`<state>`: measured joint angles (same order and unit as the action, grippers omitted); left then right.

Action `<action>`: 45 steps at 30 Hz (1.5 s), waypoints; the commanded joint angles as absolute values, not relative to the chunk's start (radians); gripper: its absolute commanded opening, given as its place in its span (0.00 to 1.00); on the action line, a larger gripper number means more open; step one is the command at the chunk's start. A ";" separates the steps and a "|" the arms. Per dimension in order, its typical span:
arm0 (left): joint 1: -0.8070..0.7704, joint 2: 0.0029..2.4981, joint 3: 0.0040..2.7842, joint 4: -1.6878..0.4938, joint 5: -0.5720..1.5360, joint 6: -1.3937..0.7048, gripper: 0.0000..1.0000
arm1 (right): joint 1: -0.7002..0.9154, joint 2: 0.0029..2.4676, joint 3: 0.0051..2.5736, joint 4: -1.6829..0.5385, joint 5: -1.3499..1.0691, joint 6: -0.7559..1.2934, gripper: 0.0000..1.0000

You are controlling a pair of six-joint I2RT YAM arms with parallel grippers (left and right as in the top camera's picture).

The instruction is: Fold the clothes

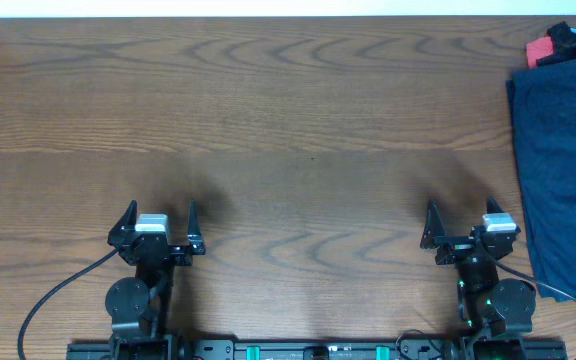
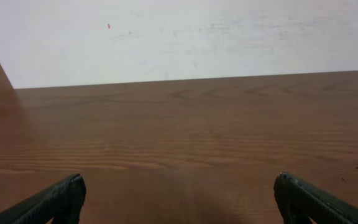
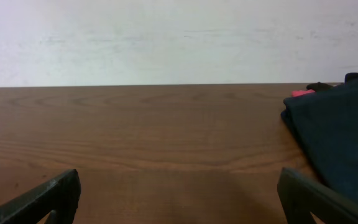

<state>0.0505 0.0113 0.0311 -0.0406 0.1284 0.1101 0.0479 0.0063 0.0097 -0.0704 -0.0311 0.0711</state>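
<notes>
The clothes (image 1: pixel 563 170) are a dark navy pile lying flat along the table's right edge; the right wrist view catches them at its right side as the clothes (image 3: pixel 344 137). My right gripper (image 1: pixel 461 222) stands open near the front edge, just left of the pile and not touching it; its fingertips (image 3: pixel 61 186) frame bare wood. My left gripper (image 1: pixel 160 219) stands open at the front left, far from the clothes, and its fingertips (image 2: pixel 67 190) also frame bare wood. Nothing is held.
A red and black item (image 1: pixel 558 42) lies at the back right corner behind the navy pile, also seen as a pink scrap (image 3: pixel 302 93). A white wall (image 2: pixel 179 37) runs behind the wooden table (image 1: pixel 288 120). Cables trail from both arm bases at the front edge.
</notes>
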 commanded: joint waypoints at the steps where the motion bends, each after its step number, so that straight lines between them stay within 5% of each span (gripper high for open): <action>1: 0.053 0.010 0.004 -0.055 0.149 0.127 0.98 | 0.042 0.009 0.006 -0.071 -0.042 0.073 0.99; 21: 0.053 0.010 0.004 -0.056 0.149 0.127 0.98 | 0.042 0.009 0.006 -0.071 -0.042 0.073 0.99; 34: 0.053 0.010 0.004 -0.055 0.149 0.127 0.98 | 0.043 0.009 0.006 -0.017 -0.274 0.599 0.99; 45: 0.053 0.010 0.004 -0.055 0.149 0.127 0.98 | 0.042 0.040 0.137 0.020 -0.270 0.398 0.99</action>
<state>0.0505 0.0113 0.0311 -0.0406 0.1280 0.1104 0.0479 0.0219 0.0505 0.0334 -0.3195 0.4759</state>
